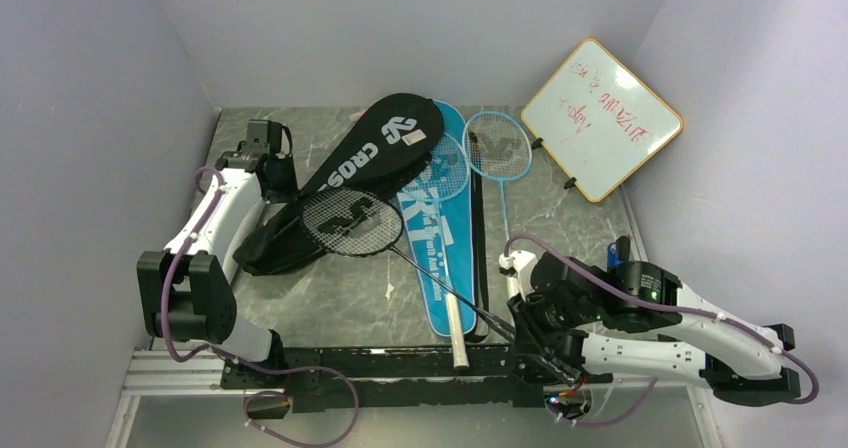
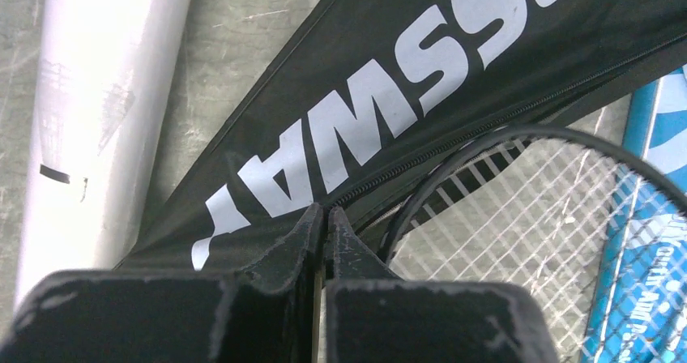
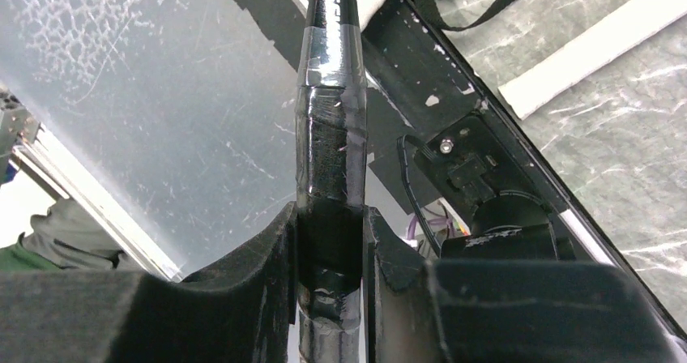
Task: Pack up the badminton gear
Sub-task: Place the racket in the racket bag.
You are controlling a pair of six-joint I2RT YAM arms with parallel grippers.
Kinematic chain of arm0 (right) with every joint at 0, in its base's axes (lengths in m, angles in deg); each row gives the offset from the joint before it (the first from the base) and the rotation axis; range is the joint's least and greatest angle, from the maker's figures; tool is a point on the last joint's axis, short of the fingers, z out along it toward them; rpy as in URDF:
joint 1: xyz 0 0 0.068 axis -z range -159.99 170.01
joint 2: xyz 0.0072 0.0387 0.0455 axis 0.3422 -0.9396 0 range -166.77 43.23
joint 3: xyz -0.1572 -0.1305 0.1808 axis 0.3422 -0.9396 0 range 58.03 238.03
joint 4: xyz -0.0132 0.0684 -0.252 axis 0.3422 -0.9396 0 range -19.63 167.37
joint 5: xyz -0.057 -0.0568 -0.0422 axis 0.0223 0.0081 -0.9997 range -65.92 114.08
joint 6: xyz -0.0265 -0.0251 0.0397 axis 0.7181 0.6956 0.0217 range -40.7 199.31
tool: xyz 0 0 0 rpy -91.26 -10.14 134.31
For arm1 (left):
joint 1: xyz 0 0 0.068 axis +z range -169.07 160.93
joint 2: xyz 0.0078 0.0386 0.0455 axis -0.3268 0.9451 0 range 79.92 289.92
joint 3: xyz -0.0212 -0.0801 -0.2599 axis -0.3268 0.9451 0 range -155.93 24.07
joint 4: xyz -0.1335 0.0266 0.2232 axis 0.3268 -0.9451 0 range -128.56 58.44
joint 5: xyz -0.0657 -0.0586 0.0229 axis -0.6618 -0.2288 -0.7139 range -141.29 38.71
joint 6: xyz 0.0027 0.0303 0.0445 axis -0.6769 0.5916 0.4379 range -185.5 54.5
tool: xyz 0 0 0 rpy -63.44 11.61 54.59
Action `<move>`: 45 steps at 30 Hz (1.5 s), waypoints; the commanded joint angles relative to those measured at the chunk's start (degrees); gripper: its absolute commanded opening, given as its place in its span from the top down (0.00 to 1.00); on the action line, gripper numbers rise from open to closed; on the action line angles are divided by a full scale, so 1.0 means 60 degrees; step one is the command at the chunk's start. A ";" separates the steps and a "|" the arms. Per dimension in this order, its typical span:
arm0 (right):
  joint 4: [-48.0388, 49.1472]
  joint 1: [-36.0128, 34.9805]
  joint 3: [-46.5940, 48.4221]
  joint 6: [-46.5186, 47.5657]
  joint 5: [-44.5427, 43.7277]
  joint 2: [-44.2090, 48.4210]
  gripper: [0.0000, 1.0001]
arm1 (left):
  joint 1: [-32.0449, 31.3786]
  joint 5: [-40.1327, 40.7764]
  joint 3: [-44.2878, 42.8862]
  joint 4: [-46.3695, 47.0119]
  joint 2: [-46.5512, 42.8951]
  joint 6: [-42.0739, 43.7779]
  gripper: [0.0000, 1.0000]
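Note:
My right gripper point(image 1: 524, 336) point(image 3: 328, 241) is shut on the taped handle of a black racket point(image 3: 328, 136), near the table's front edge. The racket's shaft runs up and left to its head point(image 1: 350, 221), which lies against the black "CROSSWAY" cover point(image 1: 375, 153). My left gripper point(image 1: 287, 192) point(image 2: 324, 217) is shut at the cover's zipper edge point(image 2: 389, 96), with the racket head's rim point(image 2: 518, 132) just to its right. A white cardboard tube point(image 2: 97, 96) lies left of the cover. The blue "SPORT" cover point(image 1: 440, 238) carries a second racket point(image 1: 447, 168). A light-blue racket point(image 1: 497, 146) lies to the right. No shuttlecocks show.
A wood-framed whiteboard point(image 1: 603, 118) with red writing leans at the back right corner. A white racket grip point(image 1: 457, 330) reaches the black base rail point(image 1: 400, 360) at the front. Grey walls close in the table on the left, back and right.

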 commanded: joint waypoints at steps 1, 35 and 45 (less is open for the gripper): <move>-0.0062 -0.0023 0.0247 0.0456 0.0282 0.0079 1.00 | 0.0013 -0.0570 -0.0353 0.0839 -0.0233 0.0186 0.95; 0.0365 -0.0024 0.0964 -0.0947 -0.2444 -0.0792 1.00 | -0.0046 -0.3288 0.0284 0.0393 -0.1846 0.0194 0.95; 0.0508 -0.0024 0.1223 -0.1181 -0.2891 -0.0654 1.00 | -0.0104 -0.4826 0.0351 0.0493 -0.1868 0.0042 0.95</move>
